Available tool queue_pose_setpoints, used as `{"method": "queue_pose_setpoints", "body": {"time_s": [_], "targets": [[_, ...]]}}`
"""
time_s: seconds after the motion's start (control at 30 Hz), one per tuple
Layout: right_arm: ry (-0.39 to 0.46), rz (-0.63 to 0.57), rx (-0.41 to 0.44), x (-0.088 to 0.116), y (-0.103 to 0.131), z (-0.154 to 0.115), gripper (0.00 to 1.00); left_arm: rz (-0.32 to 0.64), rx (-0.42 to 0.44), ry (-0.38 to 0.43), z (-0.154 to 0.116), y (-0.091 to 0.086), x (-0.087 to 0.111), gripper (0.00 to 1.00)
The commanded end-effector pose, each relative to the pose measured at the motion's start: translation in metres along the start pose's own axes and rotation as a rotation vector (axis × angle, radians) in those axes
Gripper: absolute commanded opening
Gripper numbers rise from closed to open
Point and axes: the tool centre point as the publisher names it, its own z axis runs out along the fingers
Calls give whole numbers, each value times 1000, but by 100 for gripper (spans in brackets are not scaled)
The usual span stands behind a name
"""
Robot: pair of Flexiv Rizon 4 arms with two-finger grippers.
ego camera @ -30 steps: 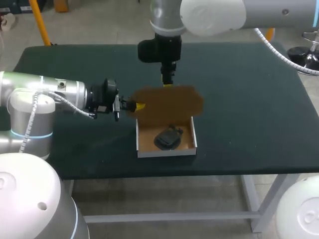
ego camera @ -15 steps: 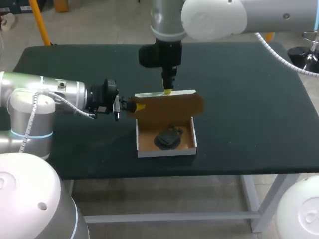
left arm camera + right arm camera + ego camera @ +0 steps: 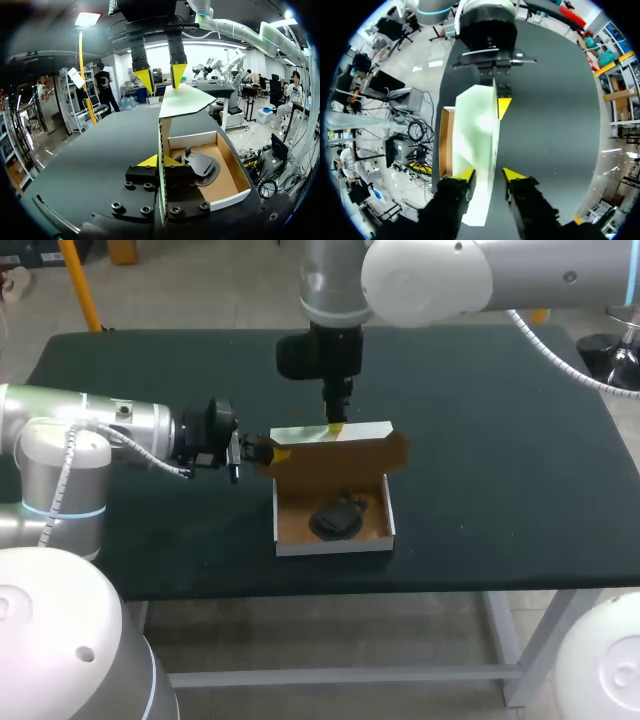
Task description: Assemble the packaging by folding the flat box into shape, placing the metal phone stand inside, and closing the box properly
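1. Box (image 3: 335, 546), mid-table, phone stand (image 3: 338, 518) inside: light, flimsy cardboard, I judge.
2. My left gripper (image 3: 160, 161) clamps the lid (image 3: 335, 455) at its left edge.
3. My right gripper (image 3: 489, 174), fingers apart, straddles the lid's free edge, probably the best hold.

The cardboard box (image 3: 335, 544) sat open on the tabletop (image 3: 500, 440), white outside and brown inside, its lid (image 3: 335, 460) standing roughly upright along the rear wall. The dark phone stand (image 3: 337, 519) lay inside, near the middle

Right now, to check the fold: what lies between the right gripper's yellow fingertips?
The free edge of the raised cardboard lid, straddled by the open right gripper, as the right wrist view shows.
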Motion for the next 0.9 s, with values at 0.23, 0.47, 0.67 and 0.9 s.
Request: {"method": "queue_pose_setpoints", "body": {"time_s": [0.23,0.47,0.67,0.9], "targets": [[13,0,5,-3,3,6,44,0,2,0,1,1,0,0],[29,-4,1,-8,4,10,45,0,2,0,1,1,0,0],[44,-5,2,-10,6,14,44,0,2,0,1,1,0,0],[63,-7,3,-13,7,18,42,0,2,0,1,1,0,0]]}}
